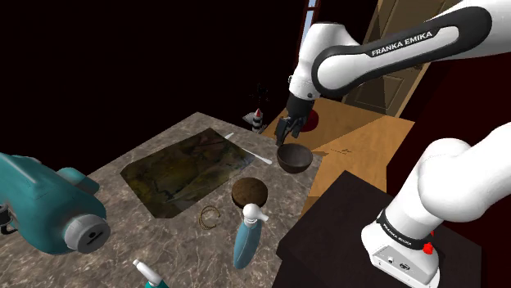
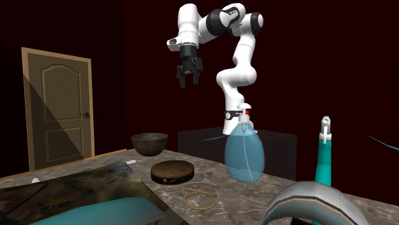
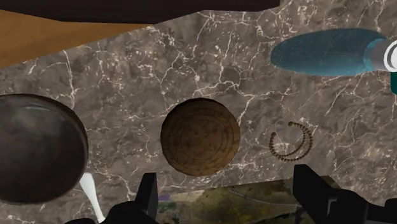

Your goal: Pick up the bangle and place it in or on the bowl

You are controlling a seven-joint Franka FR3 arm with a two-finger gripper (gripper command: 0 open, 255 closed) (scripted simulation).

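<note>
The bangle point(image 1: 210, 216) point(image 2: 199, 199) point(image 3: 291, 141) is a thin beaded brown ring lying flat on the marble counter. A dark round bowl point(image 1: 295, 157) point(image 2: 149, 143) point(image 3: 38, 149) stands upright near the counter's far edge. Between the two lies a flat brown round disc point(image 1: 252, 192) point(image 2: 172, 171) point(image 3: 200, 137). My gripper point(image 1: 288, 127) point(image 2: 189, 75) point(image 3: 229, 197) hangs high above the counter, roughly over the brown disc, between the bowl and the bangle. Its fingers point(image 3: 147, 194) stand wide apart with nothing between them.
A blue spray bottle point(image 1: 247, 237) point(image 2: 244, 150) point(image 3: 324, 52) stands close to the bangle. A dark mat point(image 1: 192, 172) covers the counter's middle, with a white utensil point(image 1: 258, 157) beside the bowl. A big teal object point(image 1: 49, 204) sits near the cameras. A brown door point(image 2: 57, 108) is behind.
</note>
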